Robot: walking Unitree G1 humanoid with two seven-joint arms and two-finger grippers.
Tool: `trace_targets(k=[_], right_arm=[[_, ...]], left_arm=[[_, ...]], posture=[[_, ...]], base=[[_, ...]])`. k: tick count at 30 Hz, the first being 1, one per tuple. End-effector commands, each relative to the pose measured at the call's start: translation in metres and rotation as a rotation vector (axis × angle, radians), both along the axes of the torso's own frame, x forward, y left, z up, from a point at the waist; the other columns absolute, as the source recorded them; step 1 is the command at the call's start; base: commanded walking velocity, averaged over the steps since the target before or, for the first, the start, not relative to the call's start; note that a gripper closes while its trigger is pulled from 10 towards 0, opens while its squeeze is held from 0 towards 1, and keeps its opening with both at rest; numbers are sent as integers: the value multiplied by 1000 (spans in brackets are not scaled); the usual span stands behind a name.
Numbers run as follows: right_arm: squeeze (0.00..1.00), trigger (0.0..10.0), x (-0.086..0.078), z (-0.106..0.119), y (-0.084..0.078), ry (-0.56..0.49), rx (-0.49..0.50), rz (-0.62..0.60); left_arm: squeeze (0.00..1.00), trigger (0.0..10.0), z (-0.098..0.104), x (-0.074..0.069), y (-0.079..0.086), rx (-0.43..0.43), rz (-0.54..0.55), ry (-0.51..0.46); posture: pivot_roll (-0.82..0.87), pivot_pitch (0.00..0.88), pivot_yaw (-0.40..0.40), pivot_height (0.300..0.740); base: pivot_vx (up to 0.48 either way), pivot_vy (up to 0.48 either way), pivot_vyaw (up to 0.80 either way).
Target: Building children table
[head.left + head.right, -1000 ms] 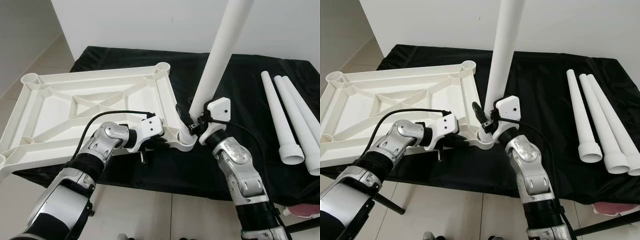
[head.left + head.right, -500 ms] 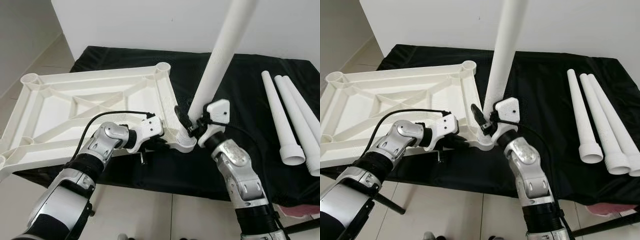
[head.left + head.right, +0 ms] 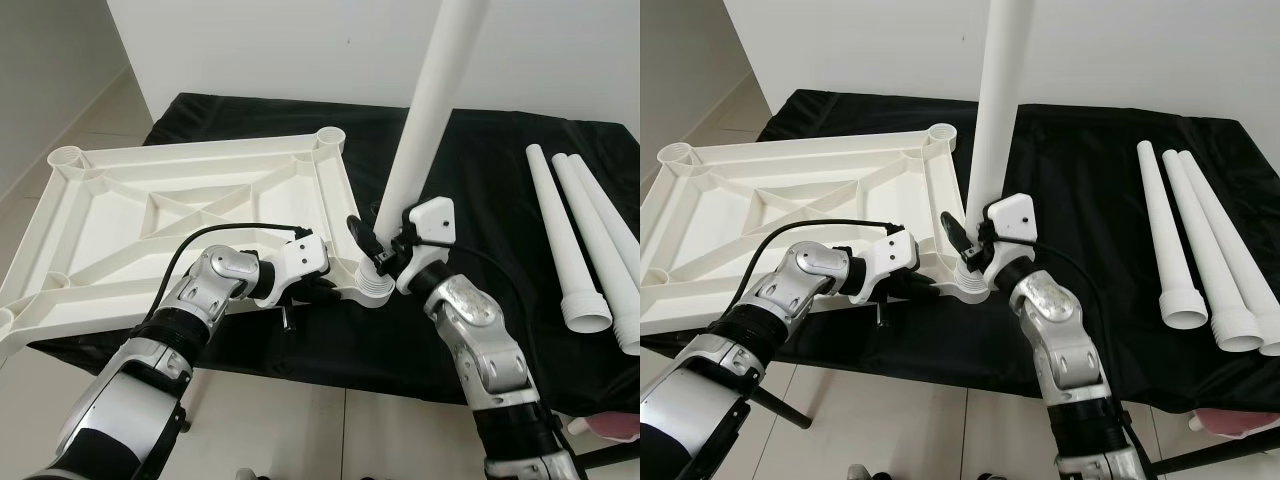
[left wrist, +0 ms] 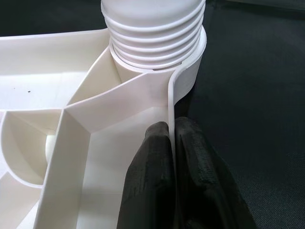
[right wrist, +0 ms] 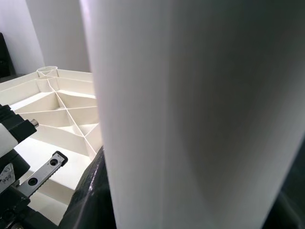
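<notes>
Left pincer (image 4: 172,138) clamped on tabletop (image 3: 150,220) rim; right pincer (image 3: 375,245) clamped low on leg (image 3: 425,130). Likely rigid, light plastic, slippery.

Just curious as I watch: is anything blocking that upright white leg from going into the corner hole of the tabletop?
Nothing visible. The leg, held by the right pincer, already sits in the corner socket of the tabletop.

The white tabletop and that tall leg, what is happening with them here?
The robot is fitting a leg to an upside-down white tabletop on a black cloth. Its right pincer grips the upright leg, whose ribbed end sits in the near corner socket. Its left pincer pinches the tabletop's rim beside that socket. Three more legs lie on the cloth to the right.
</notes>
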State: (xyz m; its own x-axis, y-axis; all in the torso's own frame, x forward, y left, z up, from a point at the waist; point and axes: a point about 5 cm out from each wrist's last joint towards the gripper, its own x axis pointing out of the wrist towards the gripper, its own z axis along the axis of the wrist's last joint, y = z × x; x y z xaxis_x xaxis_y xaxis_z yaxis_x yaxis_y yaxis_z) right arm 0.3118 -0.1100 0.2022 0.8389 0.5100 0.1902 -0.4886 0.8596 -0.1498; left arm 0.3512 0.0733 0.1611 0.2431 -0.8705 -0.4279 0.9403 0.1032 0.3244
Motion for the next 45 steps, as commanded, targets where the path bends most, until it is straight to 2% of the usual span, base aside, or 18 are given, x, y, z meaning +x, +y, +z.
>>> trace_targets(k=[1, 7, 11, 15, 16, 17, 19, 24, 28, 33, 34, 35, 36, 37, 44, 45], right_arm=[[0, 10000, -3, -49, -5, 233, -63, -55], [0, 10000, -9, -59, -5, 257, -89, -114], [0, 10000, -17, -67, -4, 252, -65, -269], [0, 10000, -18, -71, -5, 270, -57, -321], [0, 10000, -18, -72, -9, 274, -67, -420], [0, 10000, -18, -72, -9, 274, -67, -420], [0, 10000, -17, -74, -12, 285, -72, -509], [0, 10000, -16, -75, -14, 289, -71, -554], [0, 10000, -15, -76, -14, 299, -44, -650], [0, 10000, -14, -74, -13, 312, 3, -658], [118, 10000, -13, -73, -13, 301, 1, -656], [118, 10000, -13, -73, -13, 301, 1, -656], [529, 10000, -13, -71, -12, 283, -17, -659], [1000, 10000, -12, -71, -11, 283, -14, -655], [1000, 10000, -12, -66, -8, 264, 1, -612], [702, 10000, -11, -63, -5, 247, 3, -579]], left_arm=[[0, 10000, 17, 5, -2, -109, 48, -56], [0, 10000, 21, 7, -4, -144, 69, -54], [0, 10000, 27, 11, -8, -196, 115, -51], [0, 10000, 29, 13, -9, -208, 127, -50], [0, 10000, 31, 13, -10, -218, 133, -49], [0, 10000, 31, 13, -10, -218, 133, -49], [0, 10000, 32, 14, -11, -222, 135, -48], [0, 10000, 32, 14, -11, -222, 136, -48], [0, 10000, 33, 16, -10, -219, 144, -49], [0, 10000, 33, 16, -9, -218, 147, -49], [0, 10000, 33, 16, -9, -218, 149, -48], [0, 10000, 33, 16, -9, -218, 149, -48], [0, 10000, 33, 16, -9, -218, 151, -47], [0, 10000, 33, 16, -9, -219, 152, -46], [0, 10000, 33, 16, -8, -220, 155, -47], [0, 10000, 33, 17, -8, -221, 155, -46]], posture=[[-32, 127, 41, 740], [-34, 130, 39, 740], [-39, 132, 39, 740], [-39, 132, 39, 740], [-45, 133, 43, 740], [-45, 133, 43, 740], [-47, 134, 45, 740], [-48, 135, 46, 740], [-46, 135, 46, 740], [-44, 136, 46, 740], [-43, 137, 45, 740], [-43, 137, 45, 740], [-42, 136, 45, 740], [-42, 137, 44, 740], [-42, 138, 44, 740], [-42, 138, 44, 740]], base=[[0, 0, 0], [0, 0, 0], [0, 0, 0], [0, 0, 0], [0, 0, 0], [0, 0, 0], [0, 0, 0], [0, 0, 0], [0, 0, 0], [0, 0, 0], [0, 0, 0], [0, 0, 0], [0, 0, 0], [0, 0, 0], [0, 0, 0], [0, 0, 0]])
